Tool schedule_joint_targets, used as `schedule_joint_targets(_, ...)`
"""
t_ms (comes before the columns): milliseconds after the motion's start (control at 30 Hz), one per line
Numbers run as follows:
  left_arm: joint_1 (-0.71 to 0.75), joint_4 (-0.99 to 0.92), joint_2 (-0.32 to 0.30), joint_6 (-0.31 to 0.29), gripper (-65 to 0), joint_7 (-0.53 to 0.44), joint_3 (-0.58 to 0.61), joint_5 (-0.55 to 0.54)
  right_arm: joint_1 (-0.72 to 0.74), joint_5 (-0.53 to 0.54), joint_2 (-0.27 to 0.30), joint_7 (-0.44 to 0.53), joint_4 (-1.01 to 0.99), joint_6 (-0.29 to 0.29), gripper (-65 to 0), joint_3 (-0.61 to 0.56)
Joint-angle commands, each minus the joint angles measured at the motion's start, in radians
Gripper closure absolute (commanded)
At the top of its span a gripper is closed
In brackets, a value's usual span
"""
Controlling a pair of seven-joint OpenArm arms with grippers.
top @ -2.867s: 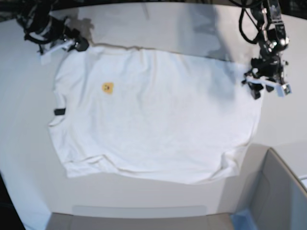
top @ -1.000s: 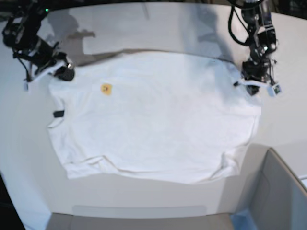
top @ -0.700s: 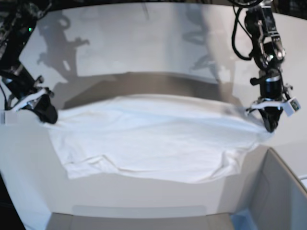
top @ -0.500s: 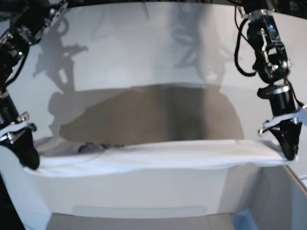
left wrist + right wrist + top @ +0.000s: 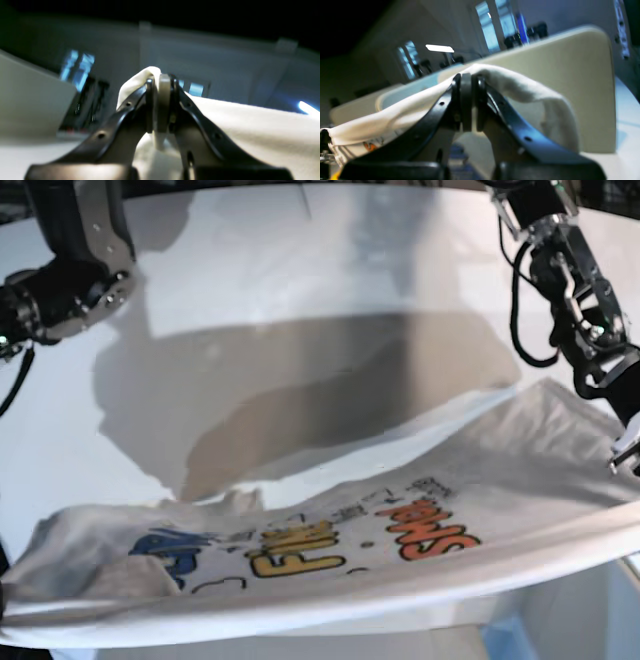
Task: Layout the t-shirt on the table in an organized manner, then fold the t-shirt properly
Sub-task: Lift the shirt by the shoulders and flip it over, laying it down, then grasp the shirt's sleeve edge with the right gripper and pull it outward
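Soft and light, the t-shirt (image 5: 420,510) sags above the table (image 5: 300,270); left gripper (image 5: 160,105) and right gripper (image 5: 467,102) each pinch 1 edge.

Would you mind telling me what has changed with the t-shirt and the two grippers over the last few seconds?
The t-shirt, which lay flat and print-down, has been lifted by its far edge and swung toward the camera, so its lettering now shows. The left gripper and right gripper moved from the far corners to the near side, each shut on cloth. The table stayed put.
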Motion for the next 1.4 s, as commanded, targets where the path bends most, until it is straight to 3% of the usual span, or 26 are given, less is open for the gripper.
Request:
schedule_joint_targets(0,-0.009,0.016,-0.012,0.013,0.0,-0.037,-0.019,0.004,0.022,0.024,0.015,0.043,0.009,-0.003,0.0,0.023)
schedule_joint_targets(267,0.100,0.016,-0.012,0.013,0.0,-0.217,-0.031,0.005,-0.034,0.207,-0.015,0.039,0.011,-0.003,0.0,0.174)
schedule_joint_targets(400,0.141,0.018,-0.012,0.013,0.0,-0.275,-0.031,0.005,-0.075,0.207,-0.028,0.016,0.011,0.054,0.0,0.290)
schedule_joint_targets(600,0.140,0.018,-0.040,0.013,0.0,-0.270,-0.023,0.005,-0.107,0.207,-0.028,-0.003,0.009,0.054,0.0,0.335)
schedule_joint_targets(733,0.103,0.016,-0.071,0.013,0.0,-0.114,-0.022,-0.001,-0.103,0.186,-0.020,-0.004,0.006,0.052,0.0,0.313)
schedule_joint_targets(1000,-0.178,-0.065,-0.005,0.010,-3.3,0.553,-0.022,0.004,-0.027,-0.196,-0.011,-0.003,-0.072,0.051,0.0,-0.006)
schedule_joint_targets(1067,-0.238,-0.134,0.006,0.008,-3.3,0.675,-0.022,0.004,-0.009,-0.286,-0.014,-0.001,-0.155,0.051,0.0,-0.085)
schedule_joint_targets(1133,-0.279,-0.226,0.012,0.008,-3.3,0.741,-0.022,0.005,0.009,-0.360,-0.014,-0.001,-0.244,0.051,0.0,-0.147)
schedule_joint_targets(1367,-0.304,-0.426,0.008,0.008,-3.2,0.748,-0.020,0.005,0.009,-0.437,-0.020,0.000,-0.399,0.051,0.0,-0.311)
